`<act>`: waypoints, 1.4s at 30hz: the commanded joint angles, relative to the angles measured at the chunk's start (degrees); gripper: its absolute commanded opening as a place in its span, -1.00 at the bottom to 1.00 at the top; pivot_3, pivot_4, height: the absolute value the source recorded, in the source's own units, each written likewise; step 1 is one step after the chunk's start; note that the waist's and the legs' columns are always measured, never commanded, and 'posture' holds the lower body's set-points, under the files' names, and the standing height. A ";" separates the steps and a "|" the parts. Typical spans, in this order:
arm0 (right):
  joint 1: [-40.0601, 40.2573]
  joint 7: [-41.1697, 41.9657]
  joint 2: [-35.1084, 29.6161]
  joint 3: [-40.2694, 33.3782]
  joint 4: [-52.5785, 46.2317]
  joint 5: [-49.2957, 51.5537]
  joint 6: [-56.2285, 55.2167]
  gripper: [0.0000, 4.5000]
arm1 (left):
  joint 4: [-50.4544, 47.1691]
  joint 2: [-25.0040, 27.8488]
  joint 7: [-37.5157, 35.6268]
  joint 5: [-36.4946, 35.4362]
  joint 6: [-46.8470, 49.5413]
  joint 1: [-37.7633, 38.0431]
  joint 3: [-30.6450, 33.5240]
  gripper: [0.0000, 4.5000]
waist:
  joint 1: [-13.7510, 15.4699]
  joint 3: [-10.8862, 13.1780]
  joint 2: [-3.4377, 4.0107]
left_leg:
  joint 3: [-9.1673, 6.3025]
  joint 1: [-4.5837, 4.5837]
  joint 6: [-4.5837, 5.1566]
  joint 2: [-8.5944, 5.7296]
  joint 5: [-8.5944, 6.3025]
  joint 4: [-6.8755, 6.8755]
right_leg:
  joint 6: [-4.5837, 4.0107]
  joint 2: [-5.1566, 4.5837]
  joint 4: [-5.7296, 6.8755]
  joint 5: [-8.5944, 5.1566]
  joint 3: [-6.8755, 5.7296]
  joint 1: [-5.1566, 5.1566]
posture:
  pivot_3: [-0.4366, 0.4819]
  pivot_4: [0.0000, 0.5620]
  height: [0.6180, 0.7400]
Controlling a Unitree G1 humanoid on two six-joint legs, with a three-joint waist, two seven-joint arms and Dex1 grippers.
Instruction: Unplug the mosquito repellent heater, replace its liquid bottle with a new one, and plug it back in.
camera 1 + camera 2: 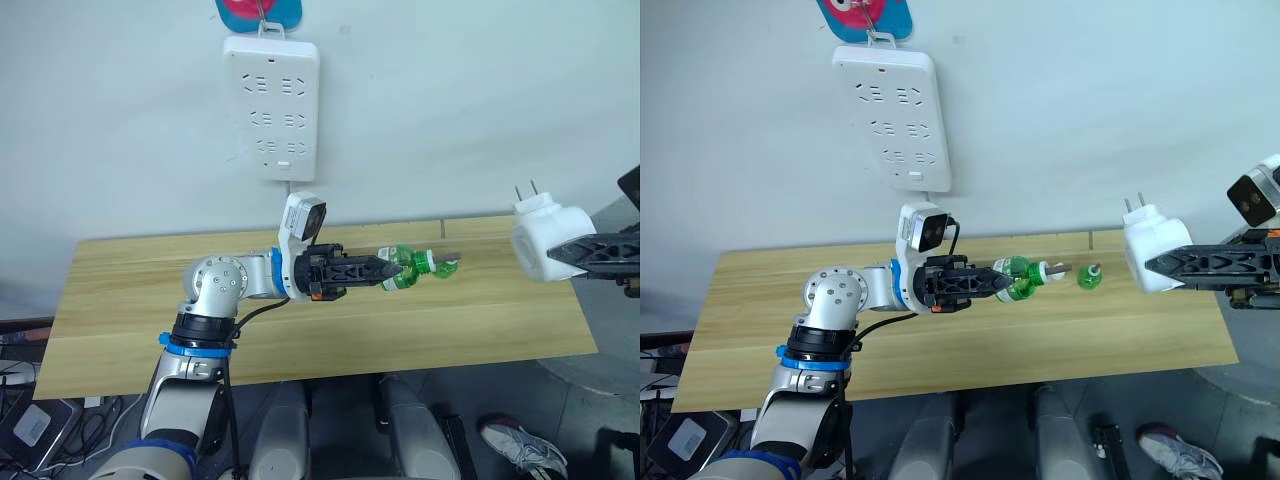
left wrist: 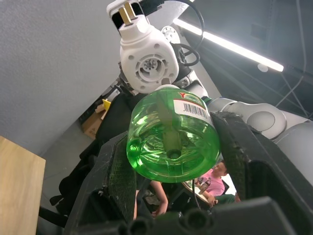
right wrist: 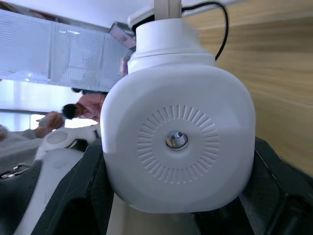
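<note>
My left gripper (image 1: 396, 271) is shut on a green liquid bottle (image 1: 405, 268), held level above the middle of the wooden table (image 1: 150, 300), its white neck pointing right. In the left wrist view the bottle (image 2: 171, 142) sits between both fingers, base toward the camera. The white mosquito repellent heater (image 1: 540, 242) hangs in the air above the table's right end, prongs up, with my right gripper (image 1: 1152, 265) shut on it. Its open socket (image 2: 149, 61) faces the bottle's neck, a gap apart. A second small green bottle (image 1: 1091, 276) stands on the table between them.
A long white power strip (image 1: 270, 105) hangs on the wall above the table's back edge, under a pink and blue hook. A gap runs between the table's far edge and the wall. A sneaker (image 1: 520, 445) is on the floor at front right.
</note>
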 commanded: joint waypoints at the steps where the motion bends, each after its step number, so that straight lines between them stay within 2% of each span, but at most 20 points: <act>1: -1.50 -2.90 1.15 -0.86 -2.13 1.89 -1.87 0.33 | -1.29 -2.01 0.43 -1.96 -0.62 -0.67 0.34 0.03 | 0.02 0.00 0.00 | -0.01 0.00 0.00 -0.01 0.00 0.02 | 0.01 -0.01 0.00 0.00 -0.01 0.02 | 0.34 0.16 1.00; 14: -4.27 -3.85 4.00 0.21 -3.93 1.89 -2.03 0.33 | -0.27 -6.68 2.44 -0.75 -3.20 -0.58 -0.19 0.03 | 0.02 0.00 0.00 | -0.02 0.00 0.00 -0.02 0.00 0.02 | 0.02 -0.02 0.03 0.00 -0.02 0.01 | 0.32 0.17 1.00; 22: -6.34 -1.43 3.24 1.63 -3.05 1.89 -0.76 0.33 | 0.67 -6.32 1.27 0.24 -4.16 -0.72 -1.12 0.03 | -0.01 0.00 0.00 | -0.02 0.00 0.00 -0.02 0.00 0.02 | 0.02 -0.01 0.04 0.00 -0.02 0.01 | 0.31 0.18 1.00; 42: -7.60 -2.28 5.09 2.99 -3.73 1.89 -1.43 0.33 | 3.52 -8.87 0.53 2.35 -7.08 -2.75 -2.68 0.03 | -0.02 0.00 0.00 | -0.02 0.00 0.00 -0.02 0.00 0.04 | 0.02 -0.01 0.08 0.00 -0.02 0.01 | 0.30 0.20 1.00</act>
